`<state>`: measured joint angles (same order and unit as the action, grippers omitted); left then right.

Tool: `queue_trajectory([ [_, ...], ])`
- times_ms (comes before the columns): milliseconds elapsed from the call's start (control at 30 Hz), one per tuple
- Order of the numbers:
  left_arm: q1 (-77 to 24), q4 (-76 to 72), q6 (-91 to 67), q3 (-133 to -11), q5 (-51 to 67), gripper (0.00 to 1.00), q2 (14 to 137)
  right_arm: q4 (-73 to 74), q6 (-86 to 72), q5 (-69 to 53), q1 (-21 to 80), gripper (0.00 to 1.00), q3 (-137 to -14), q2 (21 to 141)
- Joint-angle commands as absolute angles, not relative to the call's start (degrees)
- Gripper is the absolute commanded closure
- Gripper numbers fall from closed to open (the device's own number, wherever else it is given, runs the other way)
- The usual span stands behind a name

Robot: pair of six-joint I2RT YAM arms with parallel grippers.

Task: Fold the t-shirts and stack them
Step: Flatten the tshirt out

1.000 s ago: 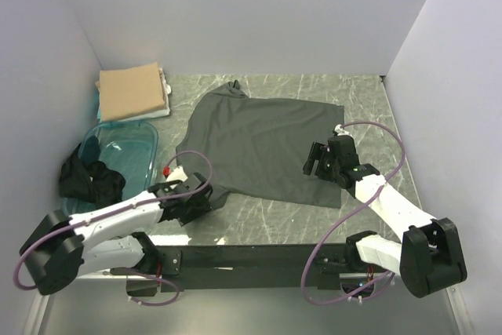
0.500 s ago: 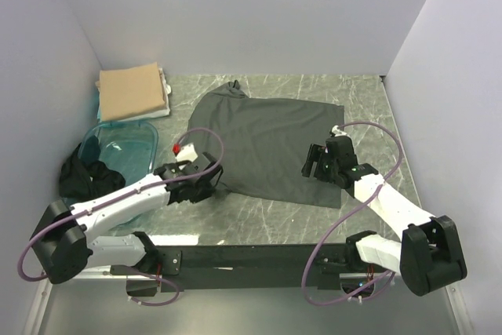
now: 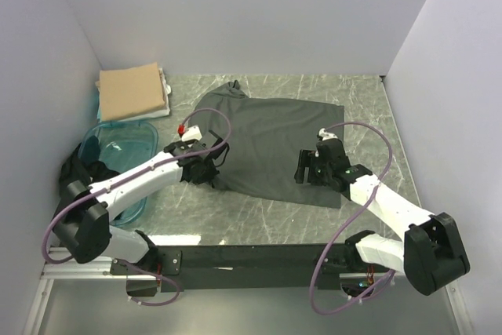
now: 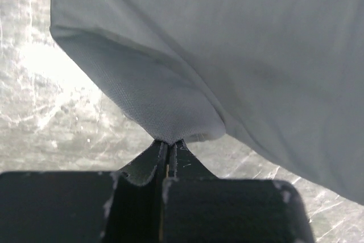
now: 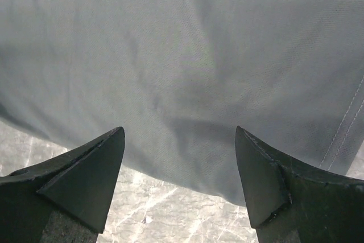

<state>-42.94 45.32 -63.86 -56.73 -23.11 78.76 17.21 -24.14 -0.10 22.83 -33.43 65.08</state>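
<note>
Left fingers [image 4: 169, 151] are now shut on the edge of the soft dark grey t-shirt [image 3: 271, 135], ready to fold. Right fingers [image 3: 303, 170] hang wide open, empty.

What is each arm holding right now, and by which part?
The left gripper is shut on the grey t-shirt, pinching a fold at its near-left edge. The right gripper hangs open over the shirt, holding nothing.

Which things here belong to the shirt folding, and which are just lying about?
Job:
- grey t-shirt, its edge pinched in the shut left gripper
- open right gripper above it
- folded tan shirt, back left
- black shirts, far left

Lying about:
- teal tub
</note>
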Motion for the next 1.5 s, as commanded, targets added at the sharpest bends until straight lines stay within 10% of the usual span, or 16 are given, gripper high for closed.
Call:
queue_trajectory([
  [0,-40.61,44.39,-60.30,-60.64,-21.27,0.99,80.15,16.70,-22.94,0.18,23.99,0.16,-35.33,65.39],
  [600,-31.64,39.61,-51.77,-72.33,-11.52,0.99,100.90,16.61,-21.88,6.41,34.72,0.17,-38.93,70.75],
  [1467,-31.90,60.21,-50.36,-61.69,0.36,0.99,80.42,22.86,-18.21,1.51,35.15,0.18,-43.33,75.77],
])
